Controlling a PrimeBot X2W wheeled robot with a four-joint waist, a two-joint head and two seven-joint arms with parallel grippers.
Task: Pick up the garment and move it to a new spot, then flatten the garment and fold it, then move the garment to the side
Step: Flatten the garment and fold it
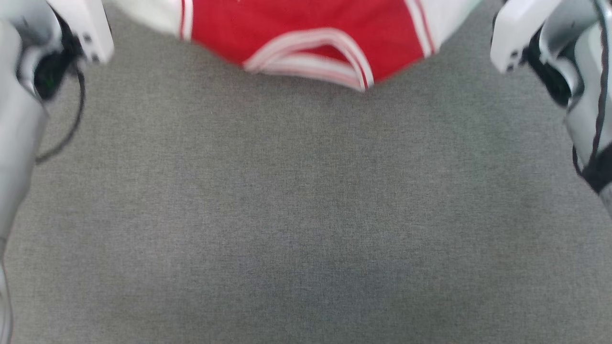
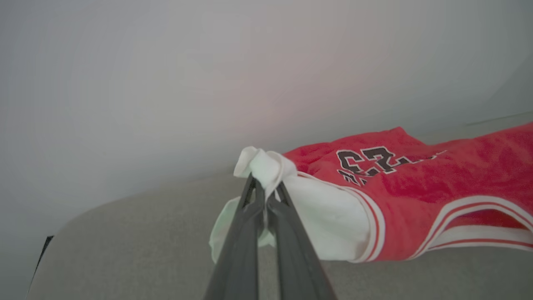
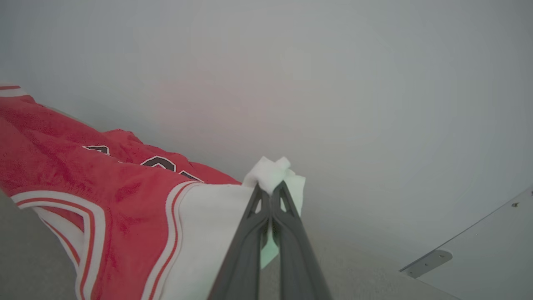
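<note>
The garment (image 1: 306,28) is a red shirt with white sleeves and striped trim, stretched across the top of the head view, its collar hanging toward me. In the left wrist view my left gripper (image 2: 266,187) is shut on a bunched white sleeve end of the garment (image 2: 437,187), whose black lettering faces up. My right gripper (image 3: 270,189) is likewise shut on the other white sleeve end of the garment (image 3: 83,175). The shirt hangs between the two grips, lifted above the grey surface. The arms' pale wrists sit at both upper corners of the head view.
A grey fabric-covered surface (image 1: 306,215) spreads below the shirt. A pale wall stands behind in both wrist views. A light panel with a bracket (image 3: 479,254) shows at the lower right of the right wrist view. A black cable (image 1: 71,129) hangs by the left arm.
</note>
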